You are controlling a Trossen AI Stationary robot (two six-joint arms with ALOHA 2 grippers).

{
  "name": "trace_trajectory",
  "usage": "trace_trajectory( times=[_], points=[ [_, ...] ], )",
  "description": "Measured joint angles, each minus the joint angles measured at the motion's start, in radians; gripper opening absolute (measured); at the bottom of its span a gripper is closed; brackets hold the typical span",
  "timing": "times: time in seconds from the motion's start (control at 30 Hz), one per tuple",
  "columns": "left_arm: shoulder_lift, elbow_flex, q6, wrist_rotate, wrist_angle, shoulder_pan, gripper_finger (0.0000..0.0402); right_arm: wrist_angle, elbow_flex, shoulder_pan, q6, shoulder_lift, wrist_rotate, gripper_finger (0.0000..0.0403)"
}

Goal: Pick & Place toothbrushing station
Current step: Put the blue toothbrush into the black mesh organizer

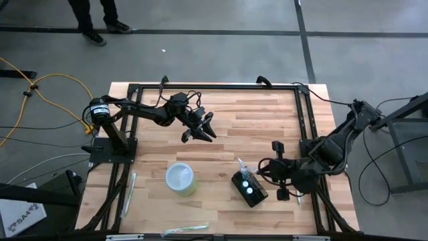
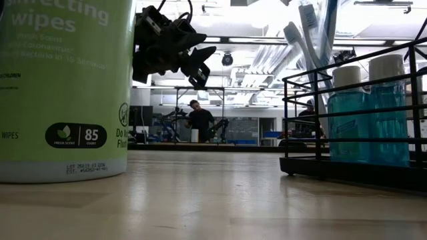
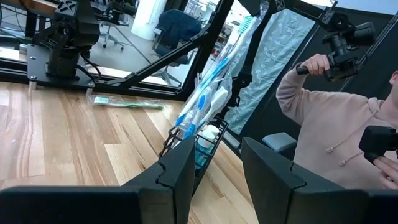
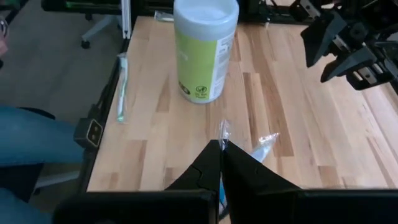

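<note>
The toothbrushing station point(image 1: 249, 189) is a black wire rack holding blue bottles and toothbrushes. It stands on its base point(image 2: 347, 175) on the table's near right part, and it also shows in the left wrist view point(image 3: 200, 138). My right gripper point(image 1: 261, 173) is above the rack's right far corner, fingers shut point(image 4: 221, 152). My left gripper point(image 1: 198, 136) is open and empty, hovering above the table's far middle point(image 2: 193, 63) point(image 3: 217, 168). My right gripper slants down from the table's right, well above the rack's upper edge, by the toothbrushes' tops. Its fingers point(image 4: 205, 171) are closed together over the spot, so the part they have is hidden. Wrapped toothbrush tips point(image 4: 224, 132) stick up just past the fingertips. The rack stands upright on the table.
A green wipes canister point(image 1: 180, 179) with a white lid stands left of the rack. Wrapped toothbrushes lie near the left edge point(image 1: 130, 191) and the near edge point(image 1: 187, 229). A black frame point(image 1: 214, 87) rims the table. A person point(image 3: 336, 124) stands beyond the table.
</note>
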Motion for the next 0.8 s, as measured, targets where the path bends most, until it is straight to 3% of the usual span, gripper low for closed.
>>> trace_trajectory(
  times=[0.8],
  points=[
    [0.0,0.0,0.008,-0.001,0.0,-0.028,0.0128,-0.055,0.053,0.003,0.059,0.05,-0.032,0.0003]
  ],
)
